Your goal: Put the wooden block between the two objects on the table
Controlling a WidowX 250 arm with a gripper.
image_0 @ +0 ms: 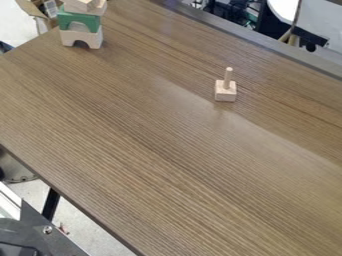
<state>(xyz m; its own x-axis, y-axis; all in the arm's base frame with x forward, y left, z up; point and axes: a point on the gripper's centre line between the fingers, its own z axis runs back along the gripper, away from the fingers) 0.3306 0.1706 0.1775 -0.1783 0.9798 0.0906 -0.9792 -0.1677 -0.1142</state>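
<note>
Whether the claw is open or holding anything, I cannot tell. A small pale wooden block (226,95) with an upright peg (228,77) stands in the upper right of the frame, on a brown wood-grain table (147,150). Well apart, at upper left near the table's edge, is a stack: a pale arch (95,39), a green arch (67,21) on it, then light wooden pieces (81,5) at the frame's top.

Dark plate (59,241): seen beside the table (167,165), apart from its edge, with a bolt (47,230) set in it.
Arm: whether the plate belongs to it cannot be told.
</note>
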